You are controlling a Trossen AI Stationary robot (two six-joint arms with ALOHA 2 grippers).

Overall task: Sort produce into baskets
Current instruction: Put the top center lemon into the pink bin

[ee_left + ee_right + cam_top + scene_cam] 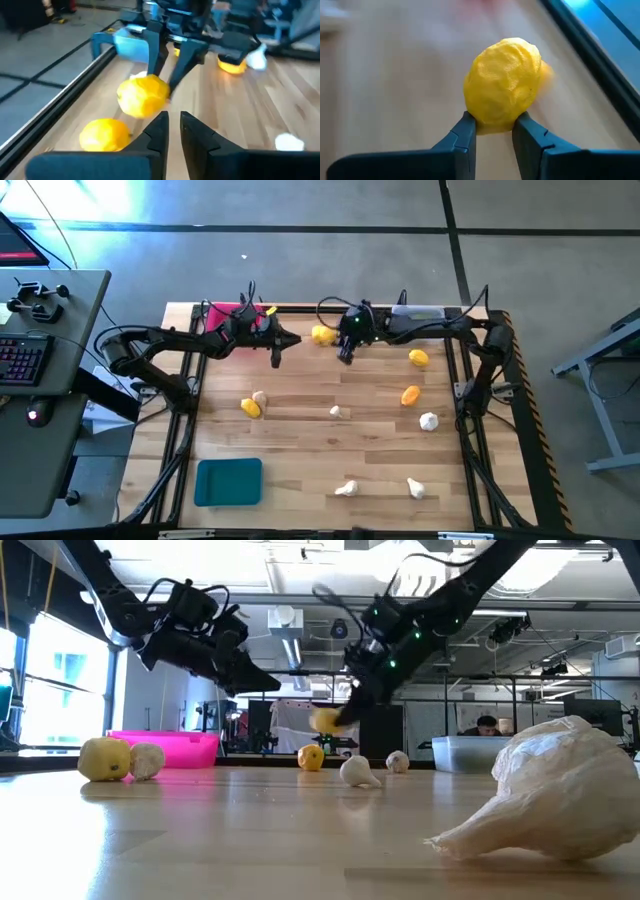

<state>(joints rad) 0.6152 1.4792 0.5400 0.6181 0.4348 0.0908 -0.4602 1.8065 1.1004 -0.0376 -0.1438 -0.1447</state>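
Note:
A yellow lemon (pixel 502 82) hangs above the table near its far edge, with my right gripper (pixel 494 127) shut on it; in the low view this lemon (pixel 325 720) is clear of the wood. A second lemon (pixel 105 135) lies on the table just beside it. My left gripper (pixel 173 125) hovers a little to the left of both, over the near side of the pink basket (pixel 232 313). Its fingers are all but shut, with nothing between them. The teal basket (pixel 228 482) sits at the near left. The clear basket (pixel 470 752) stands at the far right. My right gripper pinches the lemon's lower end (pixel 492 120) between its two fingertips (pixel 466 125), only at their free ends. The fingers slant down from the table's far right. The lemon is lifted clear of the table and stands out beyond the fingertips.
Loose lemons (pixel 418 358) (pixel 410 394) (pixel 250 407) and garlic bulbs (pixel 260 396) (pixel 337 412) (pixel 428 420) (pixel 345 488) (pixel 415 488) are scattered over the wood. One garlic bulb (pixel 545 790) lies close to the low camera. Black frame rails (pixel 470 400) run along the table's sides.

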